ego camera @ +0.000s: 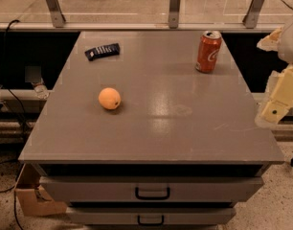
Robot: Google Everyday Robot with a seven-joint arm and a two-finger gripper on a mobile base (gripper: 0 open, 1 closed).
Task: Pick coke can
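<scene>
Hovering off the table [185,128] edge, the gripper [276,110] is likely staging a reach; it is wide open. The can [208,51] stands upright beyond it, leftward, apart.

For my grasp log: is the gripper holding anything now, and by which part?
Nothing is seen held. The gripper hangs beside the right edge of the table, apart from the coke can, which stands upright near the table's far right corner.
</scene>
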